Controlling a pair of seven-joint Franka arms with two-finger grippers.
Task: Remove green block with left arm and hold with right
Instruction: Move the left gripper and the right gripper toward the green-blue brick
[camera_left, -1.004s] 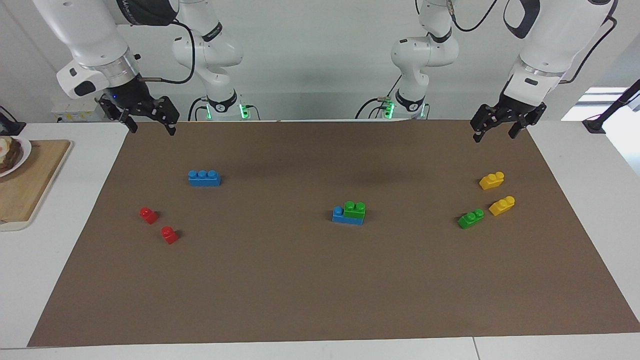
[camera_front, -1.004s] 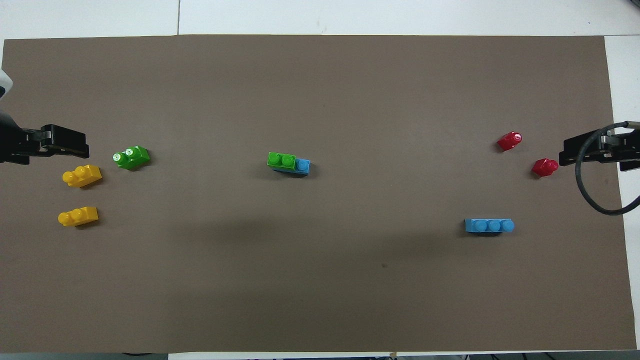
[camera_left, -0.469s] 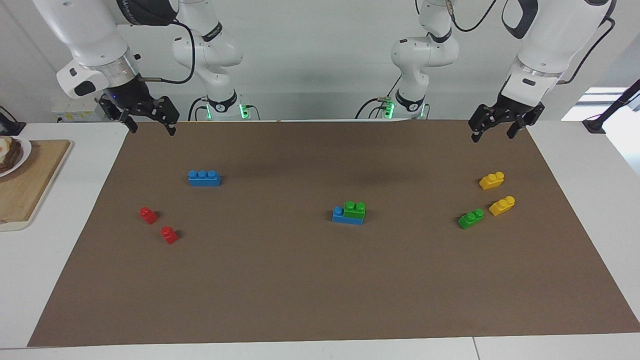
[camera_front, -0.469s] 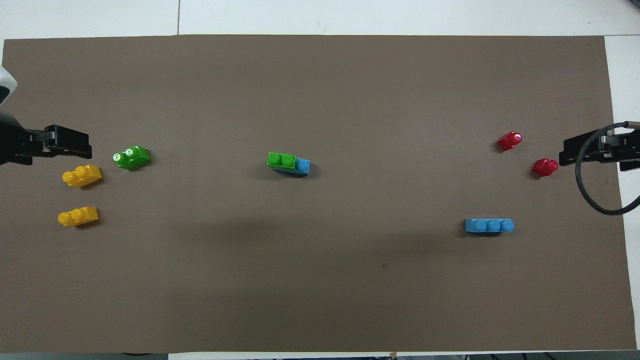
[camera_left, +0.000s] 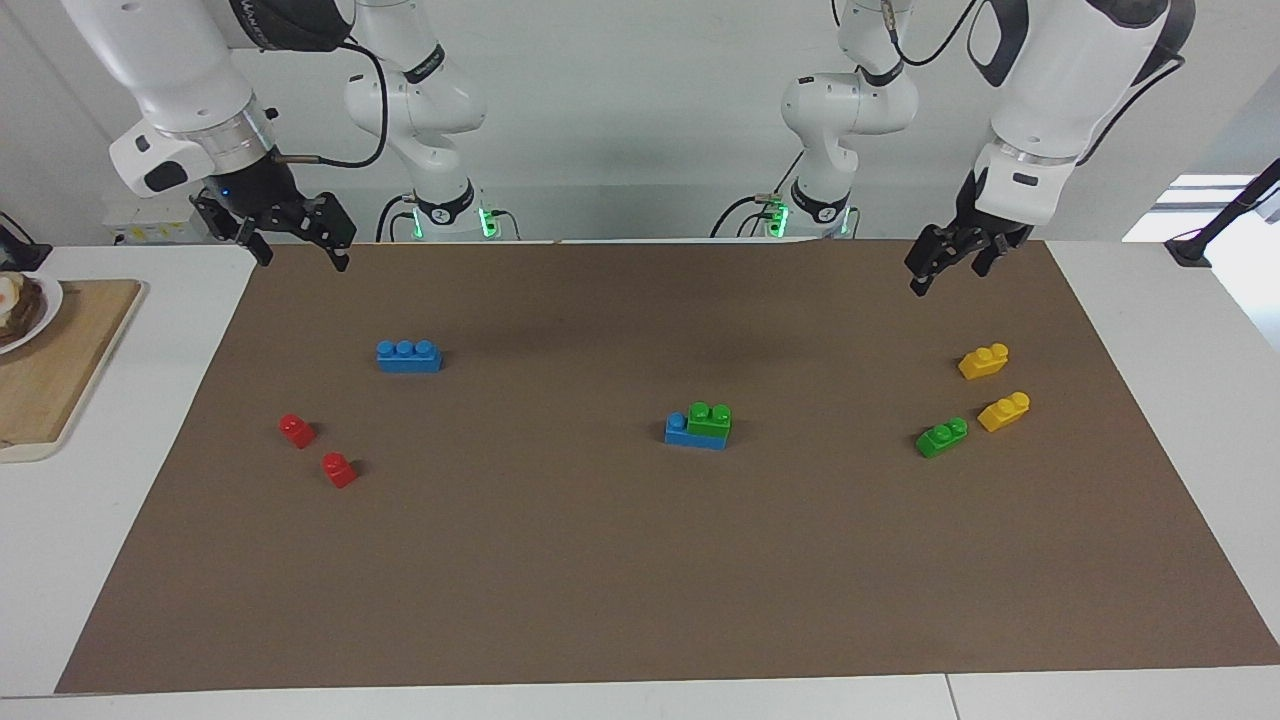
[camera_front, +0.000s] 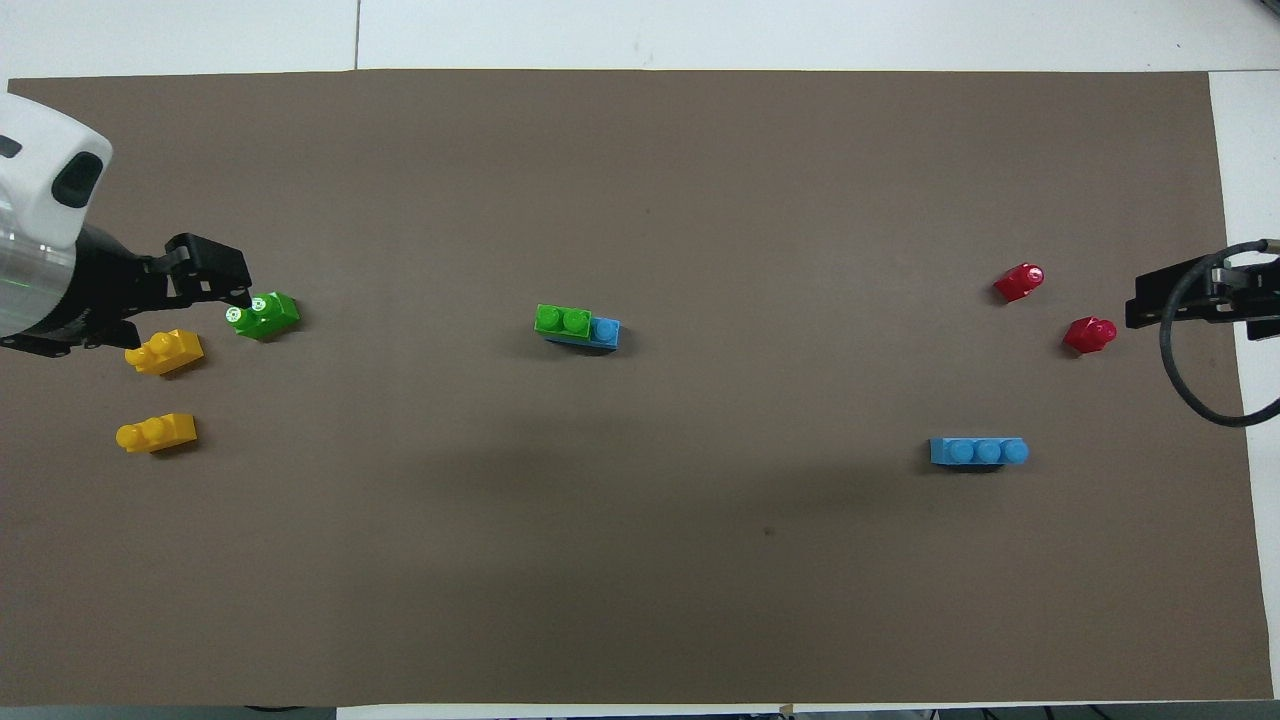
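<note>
The green block (camera_left: 710, 418), chunky with two studs, sits on a blue brick (camera_left: 684, 434) in the middle of the brown mat; it also shows in the overhead view (camera_front: 562, 320). My left gripper (camera_left: 945, 274) is open and empty, raised over the mat at the left arm's end, well apart from the block. In the overhead view the left gripper (camera_front: 212, 281) overlaps the edge of the stepped green brick. My right gripper (camera_left: 300, 258) is open and empty, raised over the mat's edge at the right arm's end, and waits there.
A stepped green brick (camera_left: 941, 437) and two yellow bricks (camera_left: 983, 361) (camera_left: 1003, 411) lie at the left arm's end. A blue three-stud brick (camera_left: 408, 356) and two red bricks (camera_left: 296, 430) (camera_left: 339, 469) lie at the right arm's end. A wooden board (camera_left: 60, 370) lies off the mat.
My left arm has swung in from the table's end toward the middle, and its gripper has turned. The right gripper and all bricks have stayed put.
</note>
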